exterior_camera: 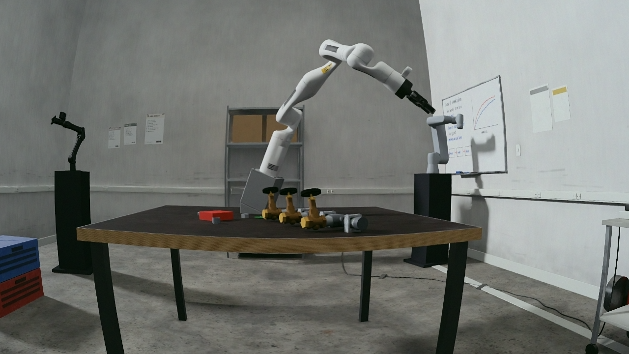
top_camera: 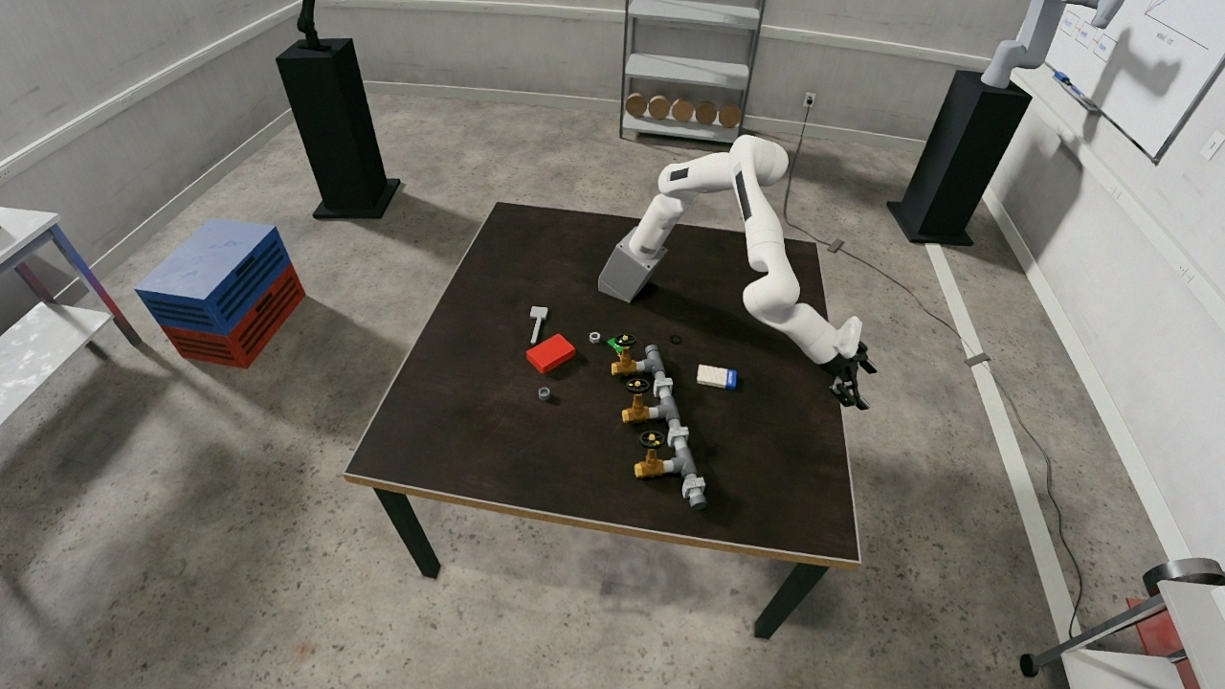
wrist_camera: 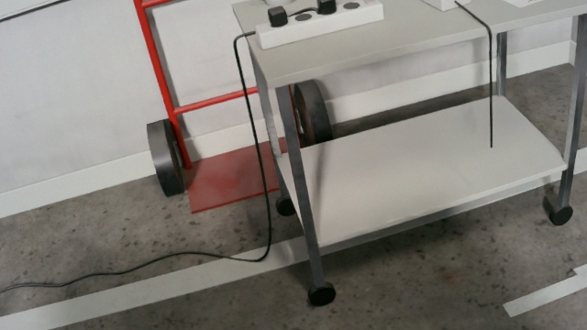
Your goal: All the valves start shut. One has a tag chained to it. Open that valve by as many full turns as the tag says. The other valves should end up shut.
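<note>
A grey pipe (top_camera: 672, 411) lies on the dark table with three brass valves with black handwheels: the far valve (top_camera: 623, 352), the middle valve (top_camera: 636, 398) and the near valve (top_camera: 651, 452). A green tag (top_camera: 613, 344) lies by the far valve. The valves also show in the exterior view (exterior_camera: 290, 206). My gripper (top_camera: 849, 385) (exterior_camera: 419, 101) is open and empty. It hangs high above the table's right edge, far from the valves. The wrist view shows no valve and no fingers.
On the table lie a red block (top_camera: 549, 352), a small grey hammer (top_camera: 538, 321), a white and blue box (top_camera: 717, 376), two small grey rings (top_camera: 544, 393) and a black ring (top_camera: 676, 343). The wrist view shows a grey cart (wrist_camera: 413, 137) and a red hand truck (wrist_camera: 193, 151) on the floor.
</note>
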Robot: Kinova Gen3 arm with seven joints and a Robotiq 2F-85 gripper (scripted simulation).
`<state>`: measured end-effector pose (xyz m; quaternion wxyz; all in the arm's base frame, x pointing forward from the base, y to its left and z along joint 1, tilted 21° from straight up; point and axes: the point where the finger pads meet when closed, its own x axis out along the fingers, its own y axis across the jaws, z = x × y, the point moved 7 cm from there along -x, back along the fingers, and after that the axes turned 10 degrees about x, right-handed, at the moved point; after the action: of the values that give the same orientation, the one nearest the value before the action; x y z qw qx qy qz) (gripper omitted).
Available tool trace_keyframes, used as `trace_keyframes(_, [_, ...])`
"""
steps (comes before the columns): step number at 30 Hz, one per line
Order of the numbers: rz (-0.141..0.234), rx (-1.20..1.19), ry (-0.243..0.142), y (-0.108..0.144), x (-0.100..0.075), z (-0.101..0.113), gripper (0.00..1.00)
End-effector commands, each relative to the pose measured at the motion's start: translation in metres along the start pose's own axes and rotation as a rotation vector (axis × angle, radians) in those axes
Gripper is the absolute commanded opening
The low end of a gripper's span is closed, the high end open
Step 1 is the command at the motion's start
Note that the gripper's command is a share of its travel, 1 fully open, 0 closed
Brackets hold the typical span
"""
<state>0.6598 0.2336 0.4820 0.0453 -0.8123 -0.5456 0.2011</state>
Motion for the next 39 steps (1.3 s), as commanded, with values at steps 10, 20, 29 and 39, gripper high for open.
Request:
trace_keyframes(10, [0.002, -0.004, 0.002, 0.000, -0.001, -0.001, 1.00])
trace_keyframes(20, [0.013, -0.018, -0.001, 0.004, -0.004, 0.003, 1.00])
trace_keyframes(29, [0.042, -0.056, -0.009, 0.016, -0.013, 0.015, 1.00])
trace_keyframes(39, [0.085, -0.116, -0.026, 0.032, -0.026, 0.033, 1.00])
